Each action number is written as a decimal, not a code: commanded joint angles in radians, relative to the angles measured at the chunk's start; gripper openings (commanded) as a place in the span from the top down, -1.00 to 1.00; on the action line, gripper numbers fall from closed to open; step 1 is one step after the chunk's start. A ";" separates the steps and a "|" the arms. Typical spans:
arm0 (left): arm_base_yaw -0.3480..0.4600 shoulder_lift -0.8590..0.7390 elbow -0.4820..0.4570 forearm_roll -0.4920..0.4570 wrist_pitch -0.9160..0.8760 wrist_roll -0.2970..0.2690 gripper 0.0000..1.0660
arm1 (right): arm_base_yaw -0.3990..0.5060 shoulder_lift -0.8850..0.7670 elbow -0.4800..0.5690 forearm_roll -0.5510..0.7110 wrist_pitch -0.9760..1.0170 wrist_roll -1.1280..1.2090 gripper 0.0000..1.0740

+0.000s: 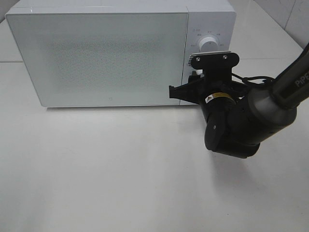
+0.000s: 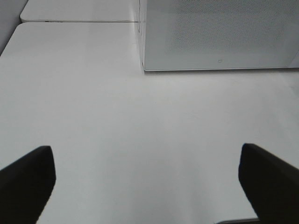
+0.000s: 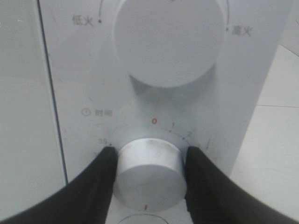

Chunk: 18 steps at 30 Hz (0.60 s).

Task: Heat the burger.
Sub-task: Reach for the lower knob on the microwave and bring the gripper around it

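The burger is out of view. The white microwave [image 1: 96, 53] stands at the back of the table with its door closed. My right gripper [image 3: 152, 155] is at the control panel, shut on the lower timer knob [image 3: 149, 179], one black finger [image 3: 93, 186] touching each side of it. In the exterior high view the right wrist [image 1: 212, 92] covers that knob. My left gripper [image 2: 147, 156] is open over bare table in front of the microwave [image 2: 219, 32], with nothing between its fingers.
The larger upper power knob [image 3: 168, 42] sits above the timer knob and also shows as the power knob [image 1: 208, 43] above the wrist. A white table [image 1: 120, 169] stretches in front of the microwave. The right arm [image 1: 285, 87] reaches in from the right.
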 commanded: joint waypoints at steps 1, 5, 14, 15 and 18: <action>-0.002 -0.017 0.003 0.000 -0.011 0.001 -0.88 | -0.009 0.000 -0.017 -0.047 -0.026 -0.008 1.00; -0.002 -0.017 0.003 0.000 -0.011 0.001 -0.88 | -0.009 0.000 -0.017 -0.047 -0.041 -0.001 1.00; -0.002 -0.016 0.003 0.000 -0.011 0.001 -0.88 | -0.009 0.000 -0.017 -0.073 -0.051 0.197 1.00; -0.002 -0.016 0.003 0.000 -0.011 0.001 -0.88 | -0.009 0.000 -0.017 -0.099 -0.049 0.316 1.00; -0.002 -0.016 0.003 0.000 -0.011 0.001 -0.88 | -0.009 0.000 -0.017 -0.137 -0.041 0.509 1.00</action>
